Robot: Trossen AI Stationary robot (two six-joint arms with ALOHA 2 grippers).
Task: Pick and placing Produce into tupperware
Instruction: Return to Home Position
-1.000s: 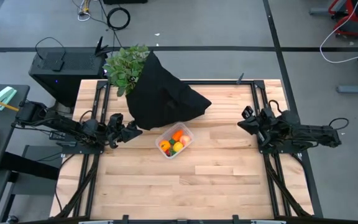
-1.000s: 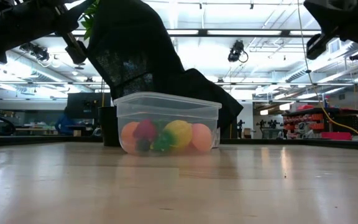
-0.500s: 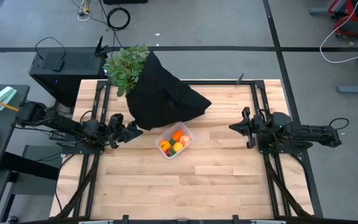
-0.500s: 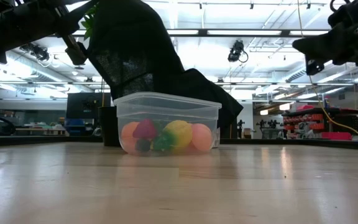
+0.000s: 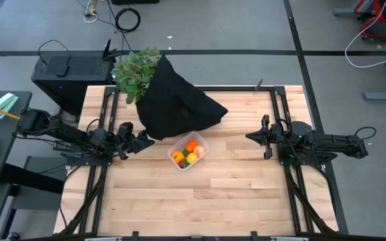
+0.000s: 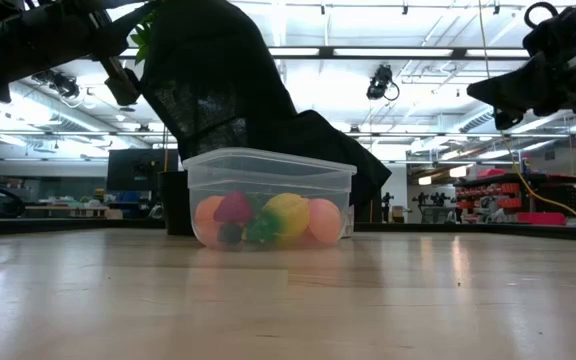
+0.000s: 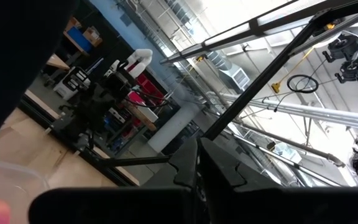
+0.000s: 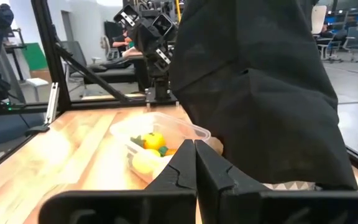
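- High view: a small, clear plastic, round-cornered tupperware (image 5: pixel 188 152) sits near the middle of the pale wooden table (image 5: pixel 213 201). It is just beside a heaped black cloth (image 5: pixel 176 100) that has a leafy green plant (image 5: pixel 136 72) at its far corner. The tiny toy produce (image 5: pixel 190 154), in orange, yellow, green and pink-red, lies inside the tupperware. The left gripper (image 5: pixel 144 140) hangs near the tupperware. The right gripper (image 5: pixel 259 137) is well apart from it.
- Low view: the tupperware (image 6: pixel 268 198) stands flat on the table. The produce (image 6: pixel 268 220) is bunched on its floor, and the black cloth (image 6: pixel 218 80) rises behind it.
- Left wrist view: the left gripper (image 7: pixel 197 163) has its fingers pressed together with nothing between them.
- Right wrist view: the right gripper (image 8: pixel 195 155) also has its fingers together and holds nothing. The tupperware (image 8: pixel 163 132) lies ahead of it, beside the black cloth (image 8: pixel 260 81).
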